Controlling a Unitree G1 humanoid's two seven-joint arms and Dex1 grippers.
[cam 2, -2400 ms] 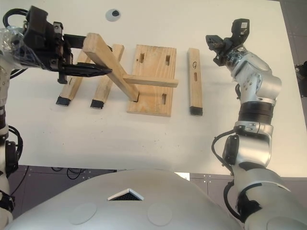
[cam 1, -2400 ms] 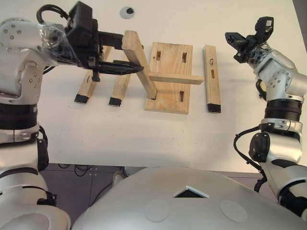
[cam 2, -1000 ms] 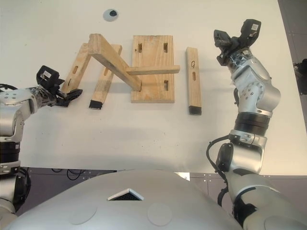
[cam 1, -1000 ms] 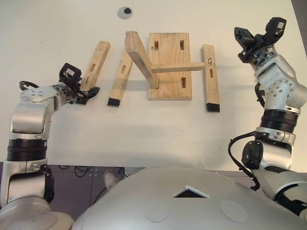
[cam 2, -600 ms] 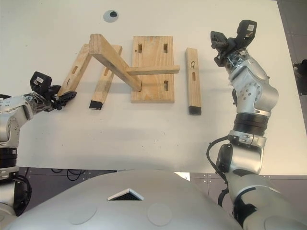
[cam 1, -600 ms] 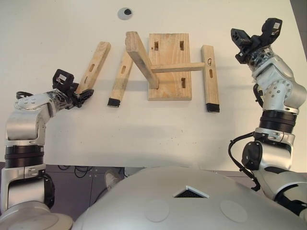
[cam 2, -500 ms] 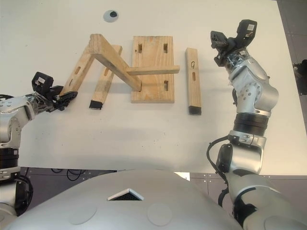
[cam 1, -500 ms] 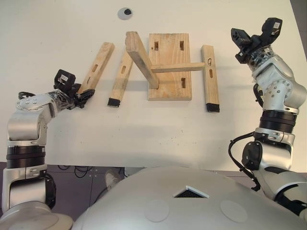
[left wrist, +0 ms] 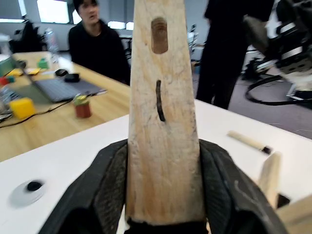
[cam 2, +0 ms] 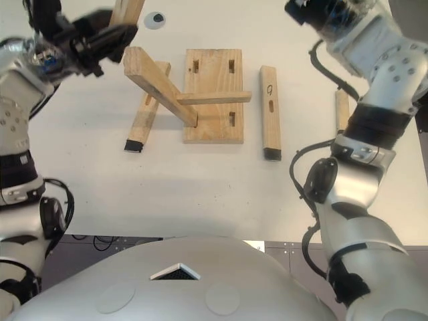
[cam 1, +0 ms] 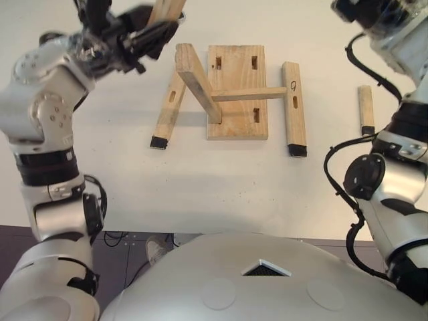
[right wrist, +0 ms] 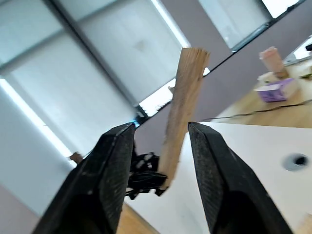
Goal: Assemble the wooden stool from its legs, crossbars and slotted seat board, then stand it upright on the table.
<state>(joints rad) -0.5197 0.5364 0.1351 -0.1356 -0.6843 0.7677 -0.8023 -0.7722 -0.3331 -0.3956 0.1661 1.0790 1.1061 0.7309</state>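
Observation:
My left gripper (cam 1: 148,35) is raised over the table's far left, shut on a wooden leg (cam 1: 167,9) that points up; the left wrist view has this leg (left wrist: 163,112) clamped between both fingers (left wrist: 109,190). The slotted seat board (cam 1: 237,124) lies flat in the middle. One leg (cam 1: 195,81) leans up out of it, joined to a crossbar (cam 1: 249,94) lying across the board. Another leg (cam 1: 167,114) lies left of the board and a third (cam 1: 294,110) lies right of it. My right gripper (right wrist: 161,129) hangs high at the far right, open and holding nothing.
A short crossbar (cam 1: 365,110) lies alone near the table's right edge, beside my right arm. A small white disc with a black spot (cam 2: 156,20) sits at the back of the table. The white tabletop (cam 1: 214,180) in front of the parts is bare.
My left gripper has closed on the far-left leg and lifted it off the table, up and toward the back. The right arm has risen, uncovering the short crossbar.

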